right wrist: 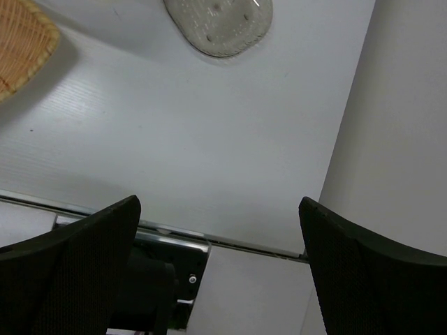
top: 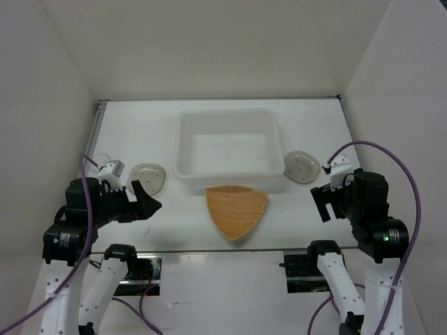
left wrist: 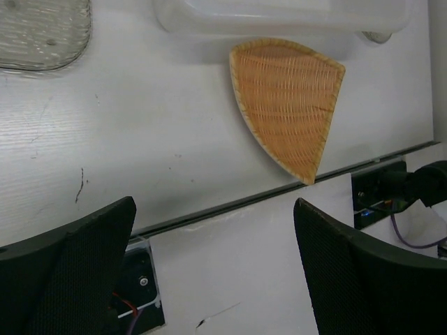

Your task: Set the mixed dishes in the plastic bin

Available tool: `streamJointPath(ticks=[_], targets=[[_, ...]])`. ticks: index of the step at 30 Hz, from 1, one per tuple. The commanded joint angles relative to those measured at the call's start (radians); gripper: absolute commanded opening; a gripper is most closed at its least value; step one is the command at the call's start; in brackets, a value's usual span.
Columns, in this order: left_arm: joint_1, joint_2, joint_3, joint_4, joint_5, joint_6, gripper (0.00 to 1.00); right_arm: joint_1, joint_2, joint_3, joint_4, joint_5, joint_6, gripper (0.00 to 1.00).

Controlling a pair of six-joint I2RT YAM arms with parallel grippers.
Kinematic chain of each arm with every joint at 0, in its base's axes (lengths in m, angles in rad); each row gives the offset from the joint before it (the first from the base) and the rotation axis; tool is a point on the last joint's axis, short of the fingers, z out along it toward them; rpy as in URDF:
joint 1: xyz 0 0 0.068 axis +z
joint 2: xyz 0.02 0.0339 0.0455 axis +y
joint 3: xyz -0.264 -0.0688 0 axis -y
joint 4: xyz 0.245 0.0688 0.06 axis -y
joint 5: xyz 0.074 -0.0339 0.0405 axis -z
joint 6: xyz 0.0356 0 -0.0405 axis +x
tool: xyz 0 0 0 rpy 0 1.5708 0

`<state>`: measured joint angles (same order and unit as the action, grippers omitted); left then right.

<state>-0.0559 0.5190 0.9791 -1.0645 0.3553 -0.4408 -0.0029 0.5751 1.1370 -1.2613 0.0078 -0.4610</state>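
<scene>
The plastic bin (top: 186, 167) stands empty at the table's middle back, and its near wall (left wrist: 279, 17) shows in the left wrist view. A tan-orange woven plate (top: 236, 209) (left wrist: 286, 105) (right wrist: 21, 42) lies just in front of it. One greyish speckled plate (top: 148, 178) (left wrist: 42, 35) lies left of the bin, another (top: 302, 167) (right wrist: 218, 24) right of it. A faint clear glass (top: 100, 159) sits at the far left. My left gripper (top: 145, 197) (left wrist: 214, 204) hovers open near the left plate. My right gripper (top: 321, 202) (right wrist: 220, 202) hangs open in front of the right plate. Neither holds anything.
White enclosure walls close in on both sides, the right one (right wrist: 405, 139) close to my right gripper. The table's front edge (left wrist: 209, 209) runs under both grippers, with the arm base mounts (top: 133, 269) (top: 307, 269) below it.
</scene>
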Motion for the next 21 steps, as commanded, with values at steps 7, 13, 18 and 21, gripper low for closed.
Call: streamJointPath(ticks=[7,13,18,21], targets=[[-0.116,0.189,0.078,-0.051,-0.168,0.028,1.00,-0.006,0.016,-0.039,0.031,-0.028,-0.019,0.99],[-0.116,0.237,0.089,0.110,-0.203,-0.099,1.00,-0.006,0.006,-0.048,0.031,-0.049,-0.010,0.99],[-0.154,0.370,0.136,0.253,-0.099,-0.082,1.00,-0.006,-0.003,-0.057,0.031,-0.049,-0.010,0.99],[-0.251,0.444,0.199,0.288,-0.119,-0.082,1.00,-0.006,-0.003,-0.066,0.042,-0.049,-0.010,0.99]])
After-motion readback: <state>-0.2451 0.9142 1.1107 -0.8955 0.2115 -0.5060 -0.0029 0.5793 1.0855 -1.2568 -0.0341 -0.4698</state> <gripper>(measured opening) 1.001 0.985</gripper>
